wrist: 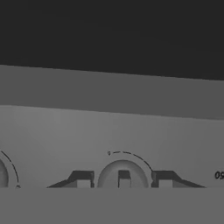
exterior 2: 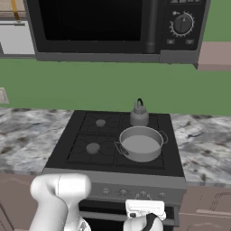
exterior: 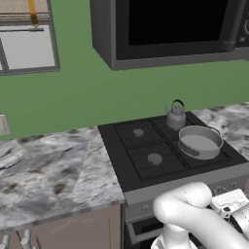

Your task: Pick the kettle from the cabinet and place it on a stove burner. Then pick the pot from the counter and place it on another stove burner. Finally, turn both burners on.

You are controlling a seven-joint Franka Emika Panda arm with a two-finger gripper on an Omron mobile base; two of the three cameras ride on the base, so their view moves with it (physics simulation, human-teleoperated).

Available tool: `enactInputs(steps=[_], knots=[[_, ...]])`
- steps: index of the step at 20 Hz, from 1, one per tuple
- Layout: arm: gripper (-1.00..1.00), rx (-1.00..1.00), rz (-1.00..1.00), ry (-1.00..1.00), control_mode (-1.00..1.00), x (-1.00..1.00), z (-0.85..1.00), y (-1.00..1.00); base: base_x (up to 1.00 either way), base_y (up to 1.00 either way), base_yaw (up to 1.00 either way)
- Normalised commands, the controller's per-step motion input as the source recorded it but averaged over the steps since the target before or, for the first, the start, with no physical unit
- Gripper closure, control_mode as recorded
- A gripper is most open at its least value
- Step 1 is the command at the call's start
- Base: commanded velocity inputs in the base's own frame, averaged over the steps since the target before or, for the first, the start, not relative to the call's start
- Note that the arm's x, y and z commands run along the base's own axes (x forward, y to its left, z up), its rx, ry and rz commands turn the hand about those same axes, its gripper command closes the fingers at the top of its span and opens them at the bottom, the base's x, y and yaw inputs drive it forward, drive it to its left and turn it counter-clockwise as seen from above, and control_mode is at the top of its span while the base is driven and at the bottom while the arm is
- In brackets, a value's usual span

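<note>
The grey kettle (exterior: 175, 116) (exterior 2: 139, 113) stands upright on the back right stove burner. In front of it, the wide pot (exterior: 200, 141) (exterior 2: 141, 143) sits on the front right burner. The two left burners (exterior: 154, 158) (exterior 2: 93, 147) are bare. My gripper (wrist: 123, 179) is down at the stove's grey front panel. Its fingertips (wrist: 82, 179) stand open on both sides of a round stove knob (wrist: 124, 168), not shut on it. In the right base view my white hand (exterior 2: 144, 210) sits just below the knob row (exterior 2: 143, 195). The mauve cabinet (exterior 2: 214, 55) is at the upper right.
A black microwave (exterior 2: 113, 27) hangs above the stove. The marbled counter (exterior: 48, 165) runs on both sides of the cooktop (exterior 2: 81, 135). A second knob (wrist: 3, 173) shows at the left edge of the hand view. My arm's elbow (exterior: 187, 206) stands in front of the oven.
</note>
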Motion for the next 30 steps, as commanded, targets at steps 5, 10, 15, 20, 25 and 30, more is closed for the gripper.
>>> enactInputs(steps=[5,10,15,20,25,30], knots=[[1.0,-0.19,0.02,-0.06,-1.0,-0.1,0.12,-0.1,0.0,0.0,0.0],[1.0,-0.19,0.04,-0.04,-1.0,-0.07,0.15,-0.09,0.0,0.0,0.0],[1.0,-0.23,0.06,-0.08,-1.0,-0.05,0.16,-0.14,0.0,0.0,0.0],[1.0,-0.25,0.08,-0.08,-1.0,-0.06,0.14,-0.15,0.0,0.0,0.0],[1.0,-0.24,0.08,-0.07,-1.0,-0.08,0.11,-0.13,0.0,0.0,0.0],[1.0,-0.22,0.07,-0.05,-1.0,-0.11,0.07,-0.09,0.0,0.0,0.0]])
